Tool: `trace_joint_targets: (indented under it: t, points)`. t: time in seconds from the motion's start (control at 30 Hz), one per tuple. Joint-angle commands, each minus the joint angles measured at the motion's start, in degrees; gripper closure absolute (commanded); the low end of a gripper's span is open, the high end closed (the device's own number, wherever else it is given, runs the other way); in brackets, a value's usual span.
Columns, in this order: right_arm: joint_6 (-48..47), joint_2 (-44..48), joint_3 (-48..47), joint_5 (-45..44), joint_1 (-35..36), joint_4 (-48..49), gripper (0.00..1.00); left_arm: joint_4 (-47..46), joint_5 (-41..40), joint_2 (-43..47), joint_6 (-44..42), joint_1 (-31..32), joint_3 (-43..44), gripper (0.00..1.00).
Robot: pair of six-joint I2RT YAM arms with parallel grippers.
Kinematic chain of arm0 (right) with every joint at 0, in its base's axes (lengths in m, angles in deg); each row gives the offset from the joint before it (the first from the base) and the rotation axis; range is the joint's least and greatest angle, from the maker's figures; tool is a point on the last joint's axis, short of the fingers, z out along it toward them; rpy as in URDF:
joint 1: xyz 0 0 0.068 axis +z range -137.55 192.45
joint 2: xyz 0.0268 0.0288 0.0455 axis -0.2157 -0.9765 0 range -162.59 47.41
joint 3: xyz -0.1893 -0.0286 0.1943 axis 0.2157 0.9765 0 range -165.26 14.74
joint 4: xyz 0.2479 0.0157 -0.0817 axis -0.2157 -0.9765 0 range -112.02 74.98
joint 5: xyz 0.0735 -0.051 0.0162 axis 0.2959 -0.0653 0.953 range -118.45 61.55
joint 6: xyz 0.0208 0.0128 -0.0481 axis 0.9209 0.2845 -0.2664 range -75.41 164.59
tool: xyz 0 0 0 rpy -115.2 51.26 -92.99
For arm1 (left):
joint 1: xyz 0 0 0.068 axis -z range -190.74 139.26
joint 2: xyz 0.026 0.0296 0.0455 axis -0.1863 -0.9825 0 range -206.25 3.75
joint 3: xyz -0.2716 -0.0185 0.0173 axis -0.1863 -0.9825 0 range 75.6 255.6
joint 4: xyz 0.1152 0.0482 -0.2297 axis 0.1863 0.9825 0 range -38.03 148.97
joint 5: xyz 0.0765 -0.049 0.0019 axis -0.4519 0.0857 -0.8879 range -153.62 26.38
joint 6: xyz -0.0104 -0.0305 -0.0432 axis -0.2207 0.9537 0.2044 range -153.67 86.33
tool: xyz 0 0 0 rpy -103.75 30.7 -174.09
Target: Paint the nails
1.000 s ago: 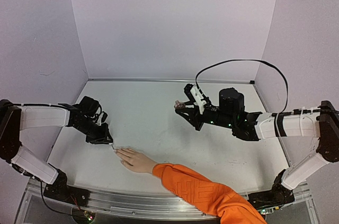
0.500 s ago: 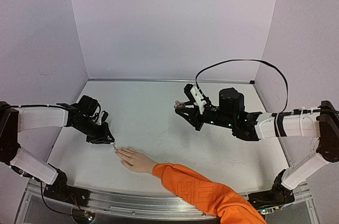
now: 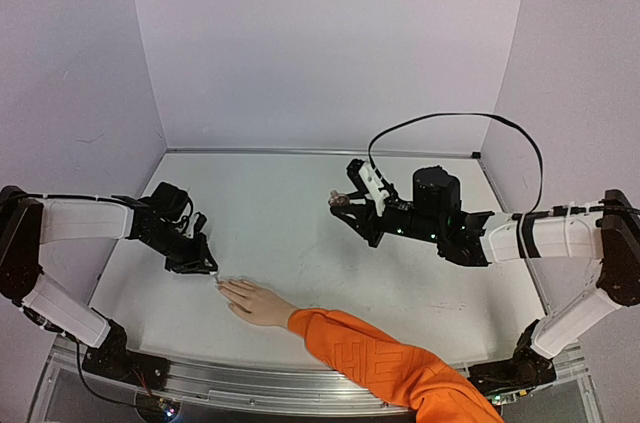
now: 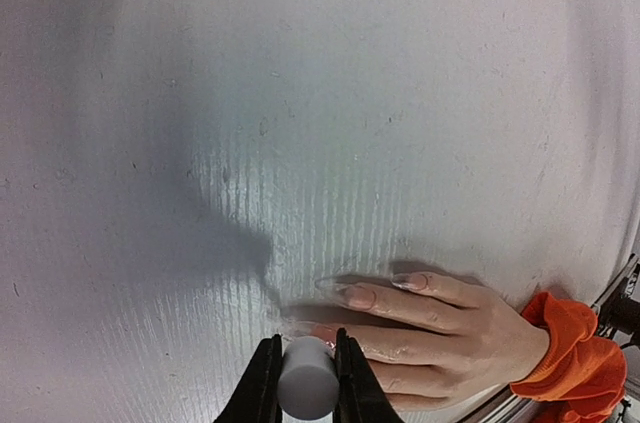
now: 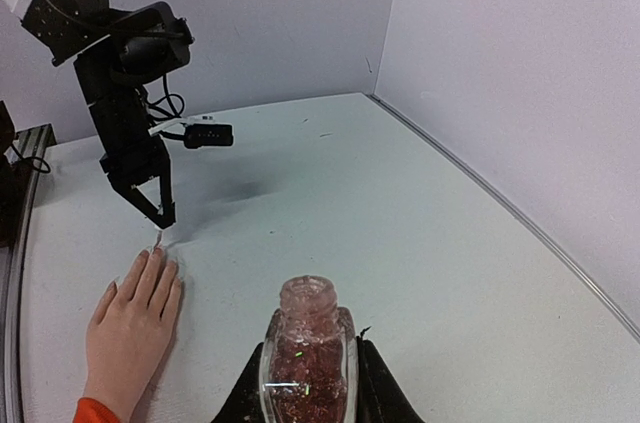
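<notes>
A pale hand (image 3: 256,303) with an orange sleeve (image 3: 380,363) lies flat near the table's front edge. Its long nails (image 4: 358,296) point toward my left gripper (image 3: 205,268). That gripper is shut on a grey cylindrical brush cap (image 4: 306,385), whose thin brush tip (image 5: 157,240) rests at a fingertip. The nail right under the cap (image 4: 326,333) looks reddish; the others look pale. Mid-table, my right gripper (image 3: 340,201) is held raised, shut on an open bottle of red glitter polish (image 5: 308,358).
The white table (image 3: 300,213) is walled by pale panels at the back and both sides. A black cable (image 3: 450,118) loops above the right arm. A metal rail (image 3: 250,383) runs along the front edge beneath the sleeve.
The left gripper has edged slightly toward the fingertips. The hand and the right arm with its bottle have stayed put.
</notes>
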Motion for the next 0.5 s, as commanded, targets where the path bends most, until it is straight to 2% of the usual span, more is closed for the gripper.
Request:
trace_joint_targets:
  t: [0.0,0.47]
  points:
    - [0.2,-0.1,-2.4,0.6,-0.3,4.3,1.0,-2.4,-1.8,-0.3,-0.5,-0.3,1.4,1.0]
    - [0.2,-0.1,-2.4,0.5,-0.3,4.3,1.0,-1.1,-5.5,2.0,-0.1,-0.4,1.0,1.0]
